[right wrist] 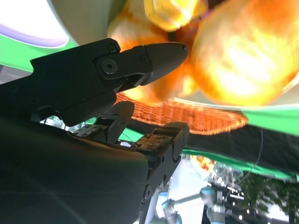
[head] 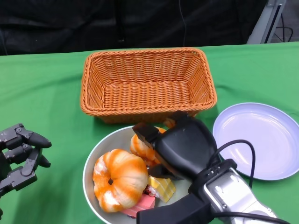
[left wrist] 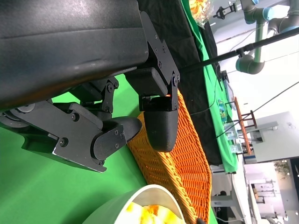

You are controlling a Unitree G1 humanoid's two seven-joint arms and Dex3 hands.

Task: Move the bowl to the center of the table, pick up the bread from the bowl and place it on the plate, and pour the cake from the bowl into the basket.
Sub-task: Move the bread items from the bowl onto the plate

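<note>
**Q.** Where does the bread lie, and which hand is nearer?

**A.** The bowl [head: 93, 161] sits near the table's middle, just in front of the basket [head: 147, 84], which holds nothing. It contains two orange-and-white glazed pieces, presumably the bread: a large ring-shaped bread [head: 119, 179] on the robot's left side, and a second bread piece [head: 141, 148] directly under the right hand [head: 180, 144]. Yellow and pink cake pieces [head: 158, 192] lie beside them. The right hand is far nearer; it hovers over the bowl, fingers [right wrist: 159, 53] reaching toward the basket side.

**Q.** What is the state of the fingers?

**A.** In the right wrist view they appear widely parted just beside the bread; whether they touch or hold it cannot be told. The left hand [head: 21, 156] hovers well apart over the green cloth [head: 42, 93], fingers loosely curled, holding nothing.

**Q.** And the destination?

**A.** The plate [head: 261, 140] lies to the robot's right, bare, so the carry probably runs rightward.
</note>
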